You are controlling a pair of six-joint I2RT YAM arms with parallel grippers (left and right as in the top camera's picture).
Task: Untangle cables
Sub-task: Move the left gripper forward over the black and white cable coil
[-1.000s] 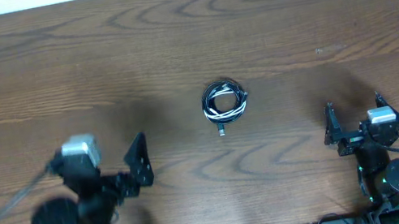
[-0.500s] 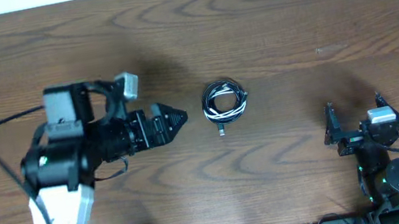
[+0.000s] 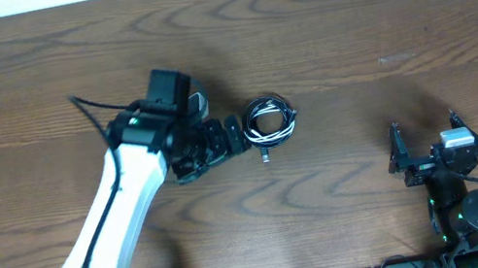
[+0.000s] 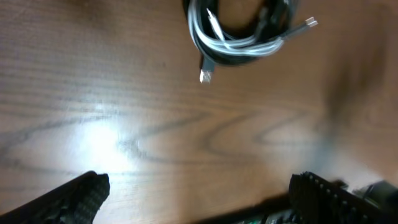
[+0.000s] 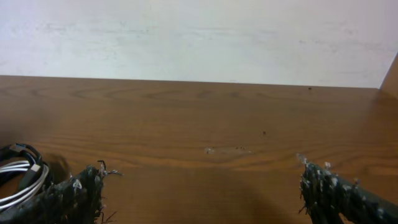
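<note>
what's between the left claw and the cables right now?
Nothing. Only bare table separates the left claw from the cables. This is clearest in the left wrist view, and the overhead view agrees.

Left wrist view blurred, with a glare patch on the table point(image 4: 99, 140); cables point(image 4: 239, 50) smeared; overhead evenly lit, soft shadows

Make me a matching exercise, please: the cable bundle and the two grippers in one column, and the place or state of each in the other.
Column 1
1. cable bundle
2. left gripper
3. right gripper

Column 2
A. open, far off to one side of the bundle
B. coiled, black and white strands together
C. open, right next to the bundle

Pairs: 1-B, 2-C, 3-A
</note>
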